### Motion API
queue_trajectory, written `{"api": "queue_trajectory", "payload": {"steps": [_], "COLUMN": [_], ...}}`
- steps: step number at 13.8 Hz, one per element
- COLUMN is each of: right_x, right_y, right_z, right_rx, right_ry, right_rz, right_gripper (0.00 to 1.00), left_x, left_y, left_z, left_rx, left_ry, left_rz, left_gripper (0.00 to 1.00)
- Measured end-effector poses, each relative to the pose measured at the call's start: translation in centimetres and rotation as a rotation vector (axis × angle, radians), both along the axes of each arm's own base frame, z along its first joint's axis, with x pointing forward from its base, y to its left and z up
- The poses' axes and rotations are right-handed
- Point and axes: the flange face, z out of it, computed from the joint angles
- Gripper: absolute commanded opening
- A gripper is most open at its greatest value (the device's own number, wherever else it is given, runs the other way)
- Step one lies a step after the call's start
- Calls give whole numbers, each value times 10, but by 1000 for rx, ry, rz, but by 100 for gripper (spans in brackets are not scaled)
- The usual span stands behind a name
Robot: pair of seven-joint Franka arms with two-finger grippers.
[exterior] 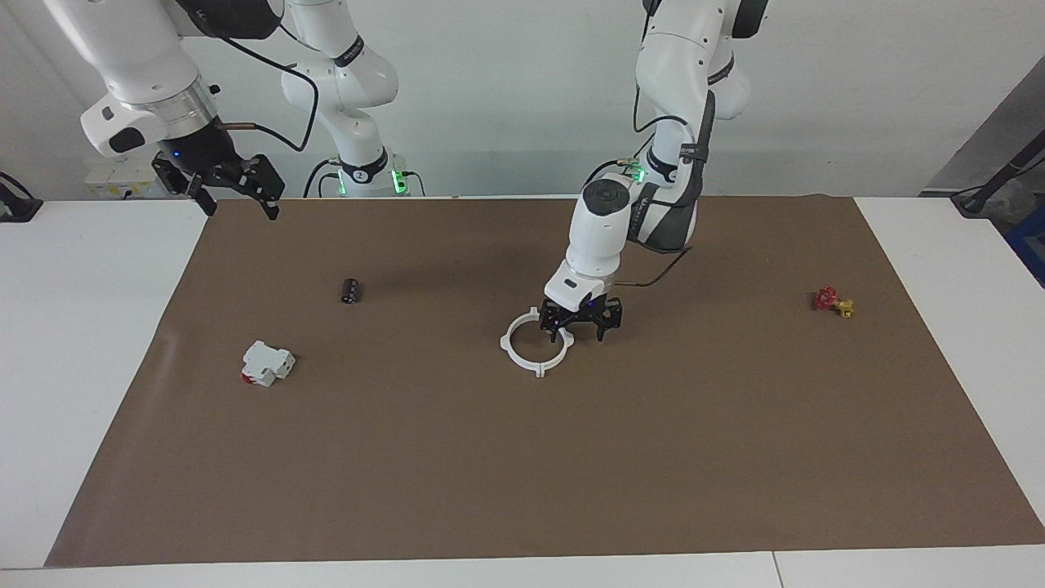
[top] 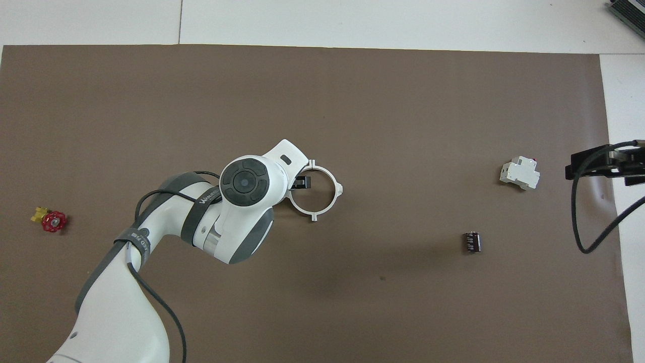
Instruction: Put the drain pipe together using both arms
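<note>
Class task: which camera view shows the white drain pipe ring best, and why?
The facing view: the drain pipe lies whole on the brown mat, with the open left gripper at its rim. In the overhead view the left arm's wrist covers part of the ring.
</note>
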Motion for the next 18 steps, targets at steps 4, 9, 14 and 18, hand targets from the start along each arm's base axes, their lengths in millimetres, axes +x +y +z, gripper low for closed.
{"api": "queue_trajectory", "payload": {"steps": [4, 9, 14, 18], "right_x": [0, 0, 0, 0], "right_y": [0, 0, 0, 0], "right_z": [0, 0, 0, 0], "right_rx": [0, 0, 0, 0], "right_ry": [0, 0, 0, 0], "right_rz": [0, 0, 0, 0], "right_gripper": [100, 100, 100, 100], "left_x": [17, 36, 33, 25], "left_y": [80, 201, 308, 354], "left_z": [68, 117, 163, 241], "left_rx": [45, 78, 79, 26], "left_ry": [46, 66, 53, 57], "left_rz": [-38, -145, -148, -102], "left_gripper": [100, 100, 100, 100]}}
